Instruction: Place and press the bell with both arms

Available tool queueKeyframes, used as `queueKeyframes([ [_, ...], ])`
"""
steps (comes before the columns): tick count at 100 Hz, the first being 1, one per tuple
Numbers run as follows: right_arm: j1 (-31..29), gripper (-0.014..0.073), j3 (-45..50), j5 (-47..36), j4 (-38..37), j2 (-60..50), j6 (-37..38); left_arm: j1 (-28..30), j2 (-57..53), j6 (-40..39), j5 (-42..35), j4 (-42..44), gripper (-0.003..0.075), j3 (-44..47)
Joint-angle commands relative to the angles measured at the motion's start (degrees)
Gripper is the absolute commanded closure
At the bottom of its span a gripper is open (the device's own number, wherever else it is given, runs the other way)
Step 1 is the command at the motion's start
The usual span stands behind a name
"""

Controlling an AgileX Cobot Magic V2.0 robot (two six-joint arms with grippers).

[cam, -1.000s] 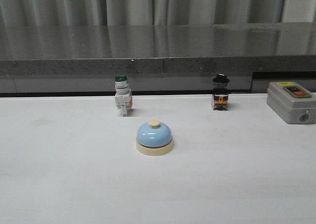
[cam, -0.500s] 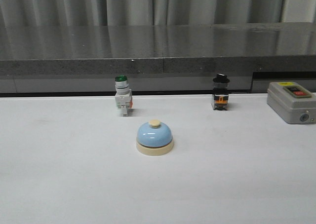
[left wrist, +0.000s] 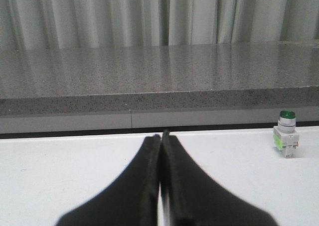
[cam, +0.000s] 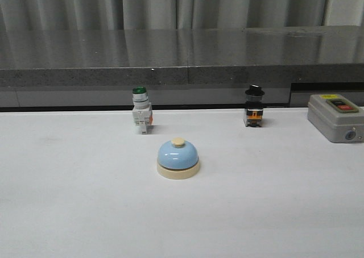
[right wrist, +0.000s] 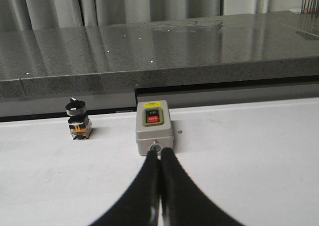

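The bell [cam: 178, 158], a light-blue dome on a cream base with a cream knob, stands upright on the white table [cam: 68, 201] near its middle in the front view. Neither arm shows in the front view. In the left wrist view my left gripper [left wrist: 160, 135] is shut and empty, high above the table; the bell is out of that view. In the right wrist view my right gripper [right wrist: 159, 154] is shut and empty, its tips high above the table and well short of the grey box [right wrist: 154, 127]; the bell is out of that view too.
A green-capped white switch [cam: 141, 111] stands behind the bell to the left, also in the left wrist view [left wrist: 285, 135]. A black-knobbed switch [cam: 253, 106] stands back right. The grey box [cam: 335, 117] with red and green buttons sits at far right. A dark stone ledge [cam: 182, 65] runs behind.
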Motion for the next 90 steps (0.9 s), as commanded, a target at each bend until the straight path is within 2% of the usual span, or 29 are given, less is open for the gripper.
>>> queueKeyframes([
  [1, -0.24, 0.0654, -0.78, -4.25, -0.43, -0.99, -0.19, 0.11, -1.66, -0.46, -4.21, -0.03, 0.0741, 2.44],
  [17, -0.24, 0.0654, -1.65, -3.75, -0.43, -0.94, -0.19, 0.11, -1.66, -0.46, -4.21, -0.03, 0.0741, 2.44],
  [40, -0.24, 0.0654, -8.84, 1.24, -1.15, 3.06, -0.19, 0.11, -1.66, -0.46, -4.21, -0.03, 0.0741, 2.44],
  [57, -0.24, 0.0654, -14.35, 2.16, -1.15, 11.21, -0.19, 0.11, -1.66, -0.46, -4.21, -0.03, 0.0741, 2.44],
  [77, -0.24, 0.0654, -20.43, 2.16, -6.23, 21.75, -0.19, 0.11, -1.66, -0.46, -4.21, -0.03, 0.0741, 2.44],
  [90, -0.24, 0.0654, -23.78, 2.35, -6.25, 27.83, -0.19, 0.11, -1.66, -0.46, -4.21, -0.03, 0.0741, 2.44],
])
